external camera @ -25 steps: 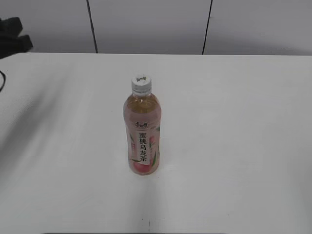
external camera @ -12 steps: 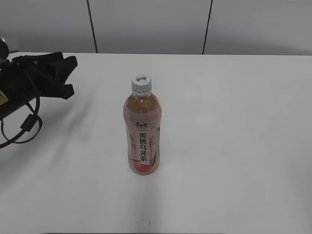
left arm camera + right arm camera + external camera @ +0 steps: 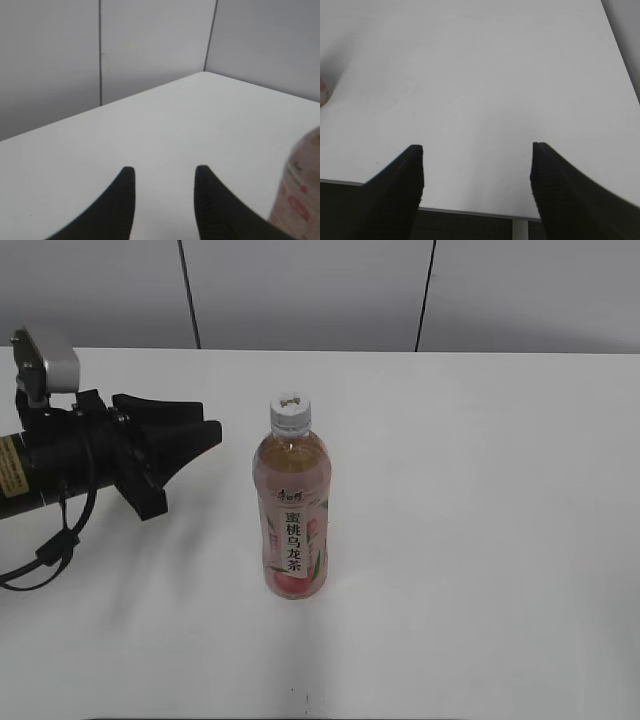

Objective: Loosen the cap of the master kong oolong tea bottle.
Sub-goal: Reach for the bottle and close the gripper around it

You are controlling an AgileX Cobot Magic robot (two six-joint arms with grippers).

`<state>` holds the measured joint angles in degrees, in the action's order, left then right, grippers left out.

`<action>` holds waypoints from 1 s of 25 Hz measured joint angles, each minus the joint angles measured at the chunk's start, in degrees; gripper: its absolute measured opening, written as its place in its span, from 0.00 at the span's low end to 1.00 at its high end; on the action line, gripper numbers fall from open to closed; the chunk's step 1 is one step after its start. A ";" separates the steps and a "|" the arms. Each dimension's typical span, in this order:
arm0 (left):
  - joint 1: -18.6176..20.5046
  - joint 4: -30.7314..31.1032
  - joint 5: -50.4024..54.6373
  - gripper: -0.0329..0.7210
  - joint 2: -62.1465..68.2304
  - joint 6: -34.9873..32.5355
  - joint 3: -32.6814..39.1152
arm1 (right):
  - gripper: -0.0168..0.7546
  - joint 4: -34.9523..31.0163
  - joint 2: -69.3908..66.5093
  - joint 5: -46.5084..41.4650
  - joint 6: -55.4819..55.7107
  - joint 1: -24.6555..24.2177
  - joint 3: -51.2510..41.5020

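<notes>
The master kong oolong tea bottle (image 3: 291,515) stands upright in the middle of the white table, pink peach label facing the camera. Its white ribbed cap (image 3: 290,412) sits on top. My left gripper (image 3: 190,455) is open and empty, held level to the left of the bottle's upper part, a short gap away. In the left wrist view the open jaws (image 3: 164,172) point over the table, with the bottle's blurred edge (image 3: 299,192) at the right. My right gripper (image 3: 476,149) is open and empty over the table's near edge; it is out of the exterior view.
The white table (image 3: 480,490) carries only the bottle. A grey panelled wall (image 3: 300,290) runs behind it. The table's front edge (image 3: 470,212) shows in the right wrist view, with a sliver of the bottle's base (image 3: 322,92) at the far left.
My left arm has come in from the left edge and moved right toward the bottle, jaws open. The bottle has not moved.
</notes>
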<state>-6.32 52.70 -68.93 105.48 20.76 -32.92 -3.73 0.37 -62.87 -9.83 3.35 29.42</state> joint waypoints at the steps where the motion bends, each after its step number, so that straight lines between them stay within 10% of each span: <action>1: 0.00 2.24 0.00 0.37 -0.05 0.05 0.00 | 0.69 0.00 0.00 0.00 0.00 0.00 0.00; 13: 0.00 20.91 -0.15 0.45 -0.09 4.74 0.00 | 0.69 0.00 0.00 0.00 0.00 0.00 0.00; 20: -0.48 19.77 -0.15 0.87 -0.09 6.99 0.00 | 0.69 0.00 0.00 0.00 0.00 0.00 0.00; 25: -3.88 14.56 -0.15 0.92 -0.09 7.09 0.00 | 0.69 0.00 0.00 0.00 0.00 0.00 0.00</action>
<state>-10.20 67.25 -69.09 105.38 27.85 -32.92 -3.73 0.37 -62.87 -9.83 3.35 29.42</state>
